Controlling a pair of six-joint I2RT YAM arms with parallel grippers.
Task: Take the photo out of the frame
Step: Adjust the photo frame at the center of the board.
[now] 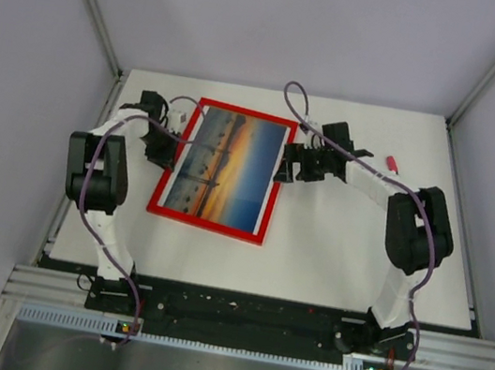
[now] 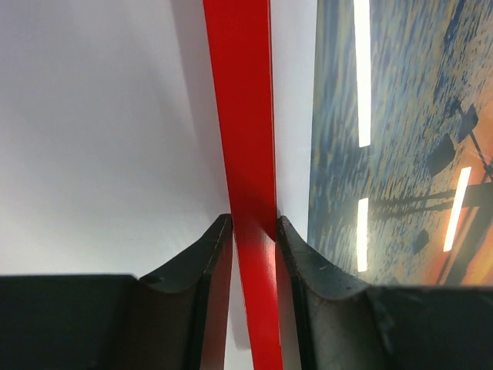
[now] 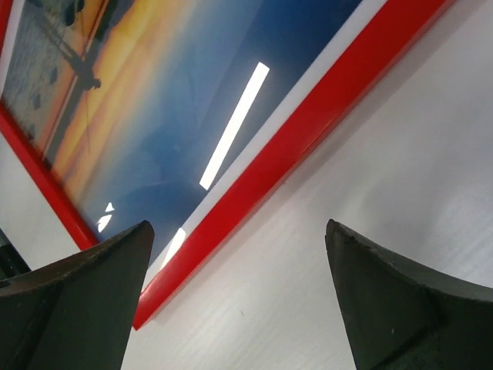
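Top external, one frame (image 1: pixel 206 225), one photo (image 1: pixel 227 167) inside it

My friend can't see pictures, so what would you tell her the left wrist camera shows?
The left arm's two black fingers pinch the edge of a thin bright-red rectangular picture frame. Right of it in the picture shines a glossy paper photo of an orange-and-blue sunset; left is a plain white table.

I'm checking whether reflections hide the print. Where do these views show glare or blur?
Left wrist: long white strip reflections streak the photo, and the frame goes soft nearest the lens. Right wrist: similar bright streaks cross the photo's blue part, which is otherwise sharp. Top external: even light, no glare on the photo, though it is small and low in detail.
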